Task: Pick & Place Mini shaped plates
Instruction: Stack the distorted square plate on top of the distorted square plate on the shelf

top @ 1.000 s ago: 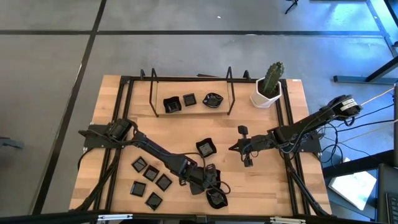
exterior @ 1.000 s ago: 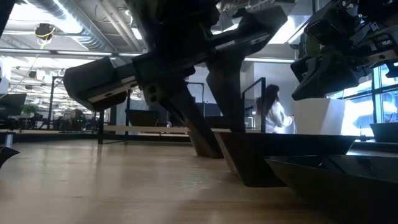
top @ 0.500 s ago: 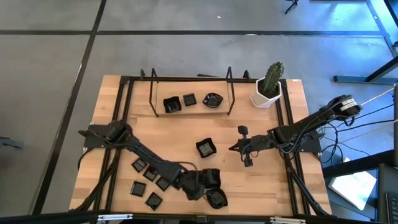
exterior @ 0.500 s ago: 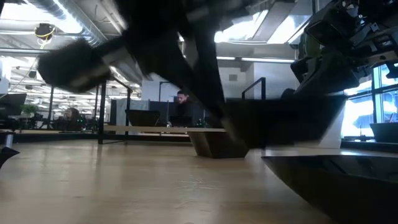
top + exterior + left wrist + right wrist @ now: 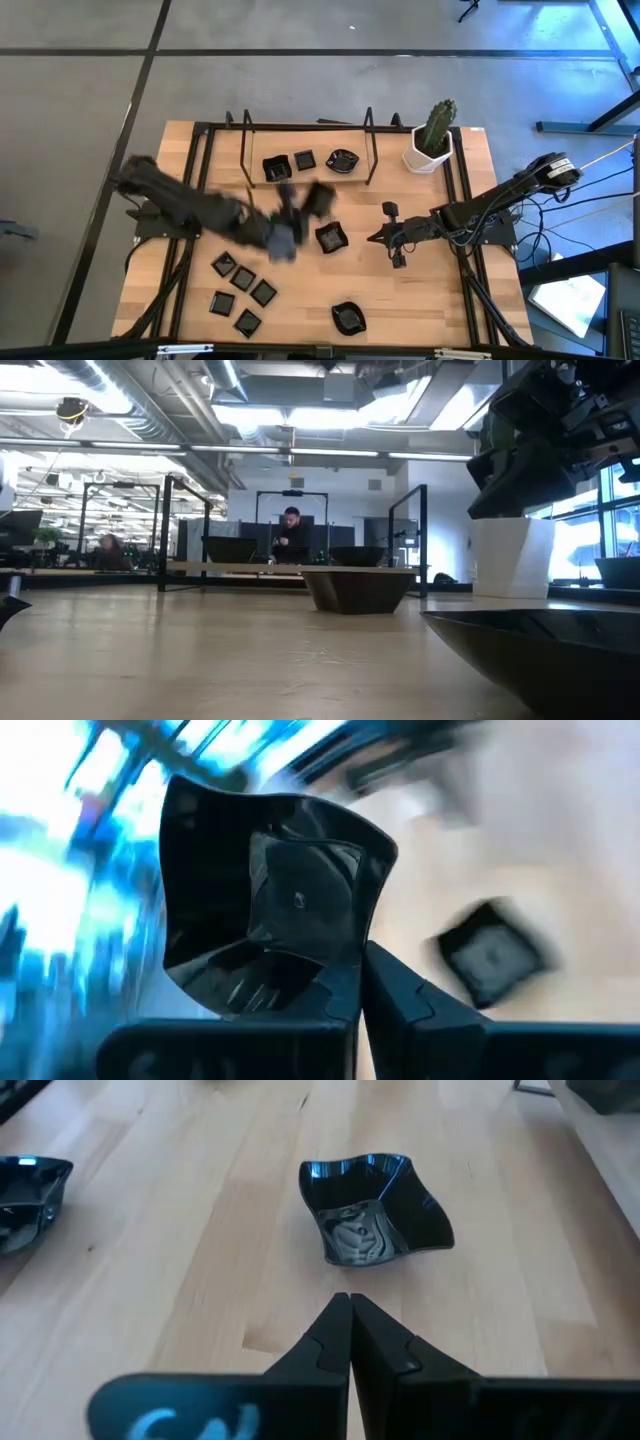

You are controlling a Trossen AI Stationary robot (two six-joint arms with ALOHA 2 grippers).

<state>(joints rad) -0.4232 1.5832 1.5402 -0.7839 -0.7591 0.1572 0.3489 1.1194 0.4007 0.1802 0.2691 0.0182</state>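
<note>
Gripping a raised-rim square plate [image 5: 270, 910] by its edge, the left gripper [image 5: 300, 205] hangs, blurred, seemingly above the table's [image 5: 420, 300] middle, while the right gripper [image 5: 385, 238] waits pinched closed nearby.

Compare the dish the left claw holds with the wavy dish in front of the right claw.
The held dish is off the table, pinched by its rim in the left claw; the wavy dish rests on the table, untouched, apart from the shut right claw. Both are glossy black with raised rims.
</note>
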